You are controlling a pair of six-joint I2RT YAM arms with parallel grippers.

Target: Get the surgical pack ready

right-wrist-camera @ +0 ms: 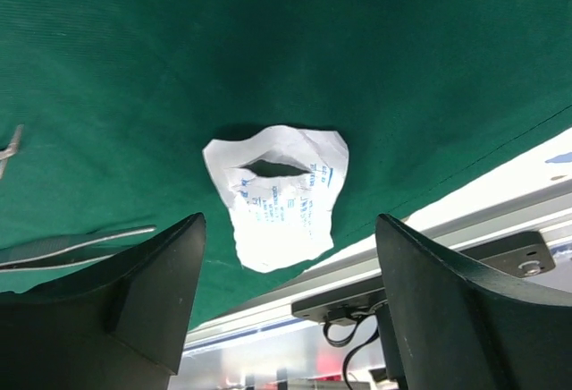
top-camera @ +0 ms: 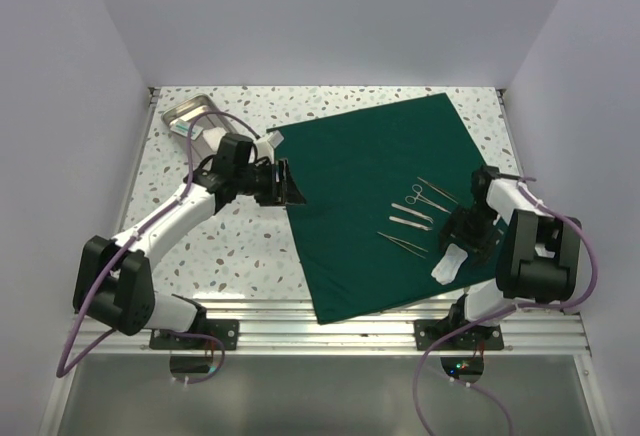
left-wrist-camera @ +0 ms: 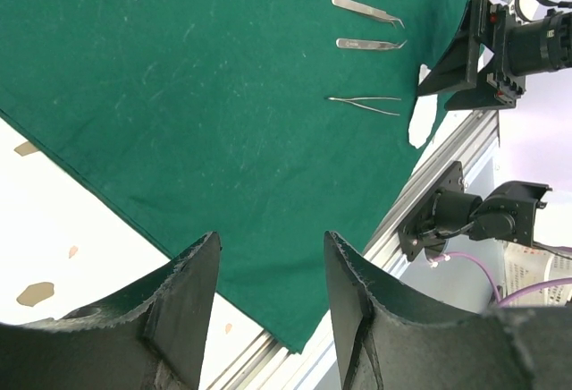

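Observation:
The surgical pack, a dark green drape (top-camera: 370,186), lies spread flat across the middle and right of the table. Several steel instruments (top-camera: 412,218) lie in a row on its right half. A crumpled white printed packet (right-wrist-camera: 279,198) rests on the drape near its front right edge. My right gripper (right-wrist-camera: 289,224) hangs open just above that packet with nothing between its fingers. My left gripper (left-wrist-camera: 271,240) is open and empty over the drape's (left-wrist-camera: 197,95) left edge, well above the cloth.
A shiny steel tray (top-camera: 190,114) sits at the back left corner. White walls close in the speckled table on three sides. An aluminium rail (top-camera: 330,326) runs along the near edge, and the drape's front corner reaches it.

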